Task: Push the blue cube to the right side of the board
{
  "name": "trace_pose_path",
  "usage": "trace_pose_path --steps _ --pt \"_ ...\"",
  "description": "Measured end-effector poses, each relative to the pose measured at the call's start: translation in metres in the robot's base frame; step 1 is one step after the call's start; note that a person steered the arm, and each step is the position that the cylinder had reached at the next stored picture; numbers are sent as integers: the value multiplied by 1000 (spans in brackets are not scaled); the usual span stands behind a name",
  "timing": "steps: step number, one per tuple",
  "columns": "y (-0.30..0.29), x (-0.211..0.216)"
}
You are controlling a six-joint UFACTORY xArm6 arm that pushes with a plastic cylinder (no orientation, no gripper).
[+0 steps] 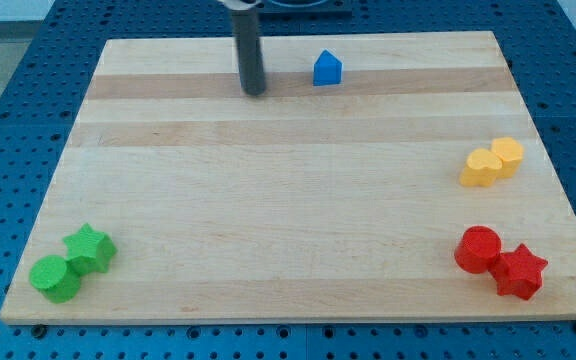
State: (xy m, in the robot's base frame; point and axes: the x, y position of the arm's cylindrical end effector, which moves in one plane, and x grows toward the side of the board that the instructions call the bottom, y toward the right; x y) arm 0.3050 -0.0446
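The blue triangle (327, 69) sits near the view's top edge of the wooden board (288, 200), a little right of the middle. My rod comes down from the view's top, and my tip (254, 91) rests on the board to the left of the blue triangle, slightly lower in the view, with a clear gap between them.
A yellow heart (481, 168) and a yellow hexagon-like block (507, 156) lie together at the right. A red cylinder (479, 249) and a red star (520, 271) sit at the bottom right. A green star (90, 247) and a green cylinder (55, 277) sit at the bottom left.
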Motion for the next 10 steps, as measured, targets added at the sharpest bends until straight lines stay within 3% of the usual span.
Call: trace_pose_path --steps 1,4,9,10 --pt "26 4" --pt "16 -18" --pt "-105 -13" --pt "-41 3"
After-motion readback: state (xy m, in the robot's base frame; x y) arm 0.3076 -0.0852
